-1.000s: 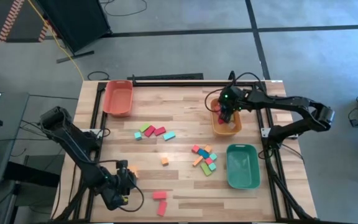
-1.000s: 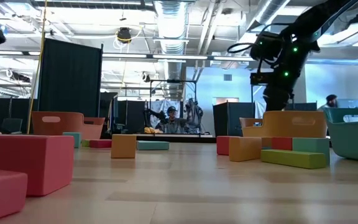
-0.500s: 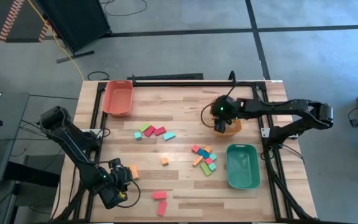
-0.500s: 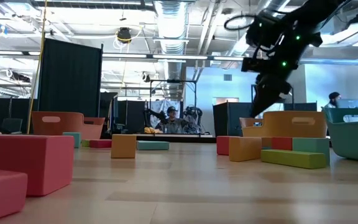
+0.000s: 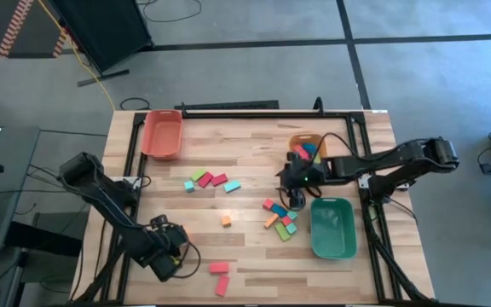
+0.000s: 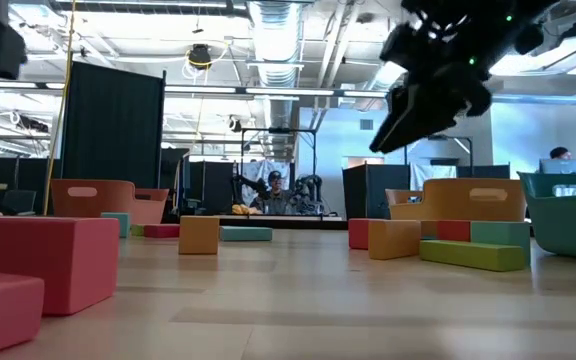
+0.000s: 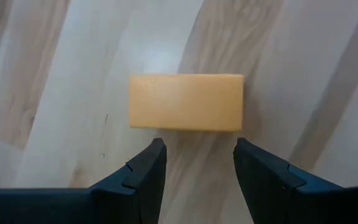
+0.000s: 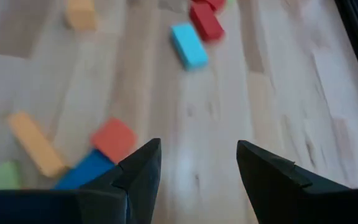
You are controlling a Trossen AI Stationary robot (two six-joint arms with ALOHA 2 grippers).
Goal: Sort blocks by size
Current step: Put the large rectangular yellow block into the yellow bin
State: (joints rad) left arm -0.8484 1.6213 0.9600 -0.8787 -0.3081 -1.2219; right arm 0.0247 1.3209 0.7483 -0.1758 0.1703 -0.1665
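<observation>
Orange block point(image 7: 186, 102) whole, no neighbouring blocks in view

Right end effector point(image 5: 295, 198) swung down from over the orange tray point(image 5: 307, 141) at upper right to hover, fingers apart and empty, above the block cluster point(image 5: 280, 216) at centre right. Left end effector point(image 5: 175, 240) shifted slightly, lower left.

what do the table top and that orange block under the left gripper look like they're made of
Table top: light wood planks with visible grain and seams, smooth, slightly glossy. Orange block: probably painted wood or plastic; flat matte colour, crisp edges, no grain showing, so I can't tell which.
</observation>
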